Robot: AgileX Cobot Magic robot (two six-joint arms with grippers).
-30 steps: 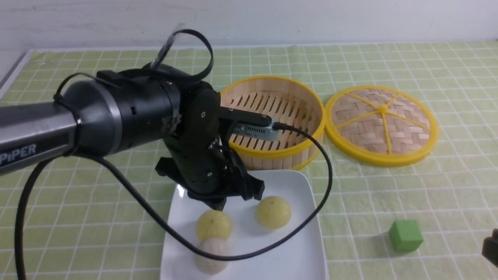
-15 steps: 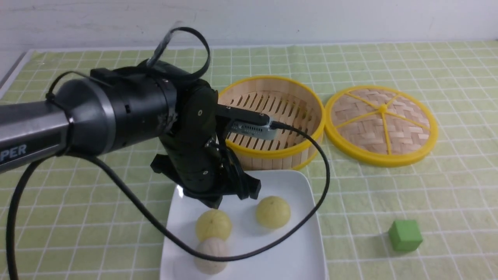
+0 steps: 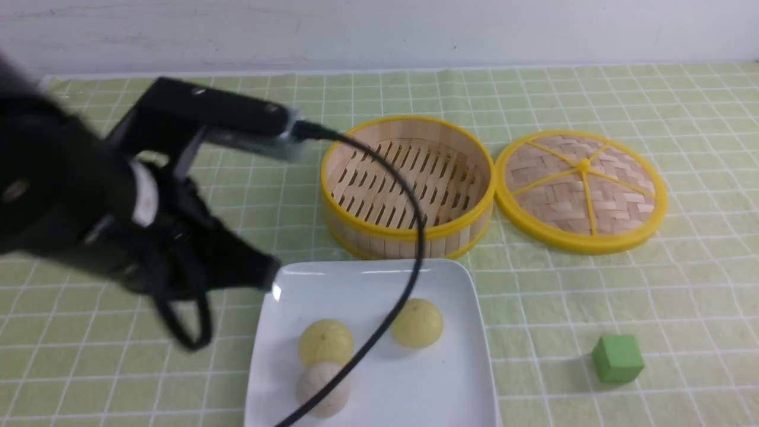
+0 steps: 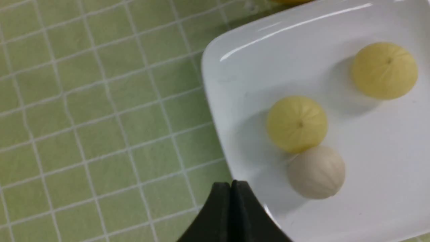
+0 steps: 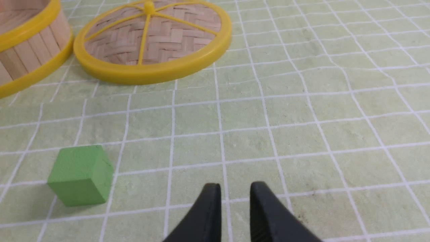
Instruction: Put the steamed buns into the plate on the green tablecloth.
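Against a pale wall, on green tablecloth: left hand closed and empty. Next, three steamed buns on the white plate, just in front of the bamboo steamer. Farther right, woven lid, green cube and right hand, parted, holding nothing.

Front view looks down across the plate — left wrist view, closer, shares it; right wrist view, lower, faces beyond its right side.

three steamed buns are on the plate; behind it stands the steamer basket, and right of this, the lid.
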